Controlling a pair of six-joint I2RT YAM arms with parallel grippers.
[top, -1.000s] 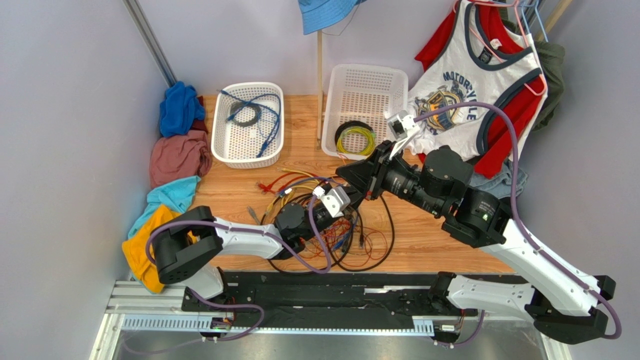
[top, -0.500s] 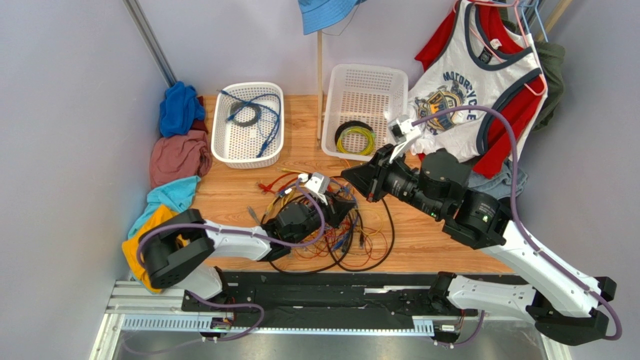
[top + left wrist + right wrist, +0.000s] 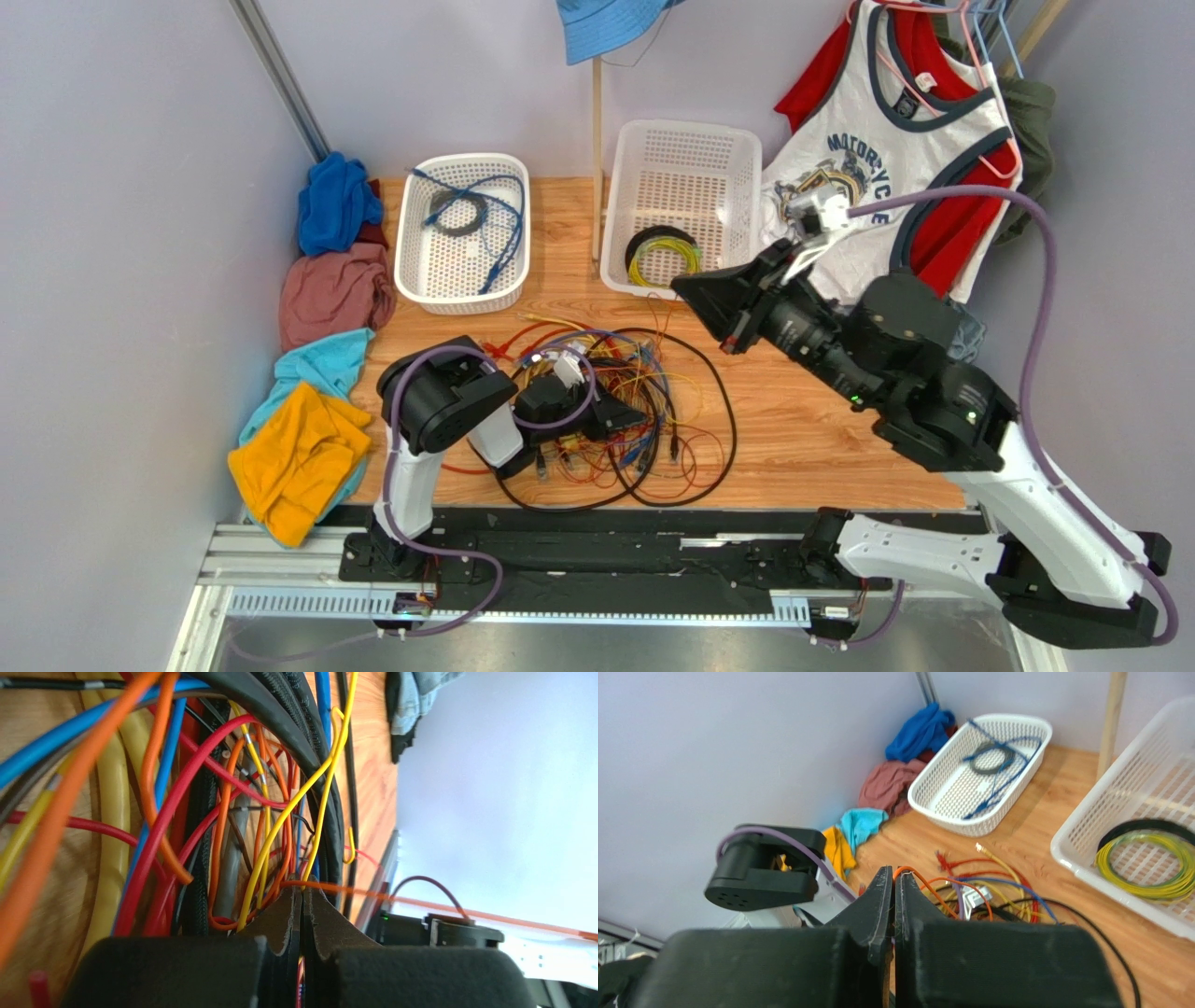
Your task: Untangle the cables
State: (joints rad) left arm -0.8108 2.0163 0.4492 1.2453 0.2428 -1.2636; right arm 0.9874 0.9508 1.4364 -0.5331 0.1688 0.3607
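The cables lie in a tangle of black, blue, red, orange and yellow loops on the wooden table. My left gripper sits low inside the tangle. In the left wrist view it is shut, with thin wires pinched between the jaws and an orange wire stretched across its tips. My right gripper hangs above and right of the tangle. In the right wrist view it is shut on a thin orange cable that runs down into the pile.
A white basket at back left holds a blue cable and a small black ring coil. A second white basket holds a yellow-green and black coil. Clothes are piled along the left wall, shirts hang at right, and a wooden pole stands between the baskets.
My right gripper has moved up and to the right, away from the tangle, still shut. My left arm has folded back toward its base while its gripper has come down into the pile.
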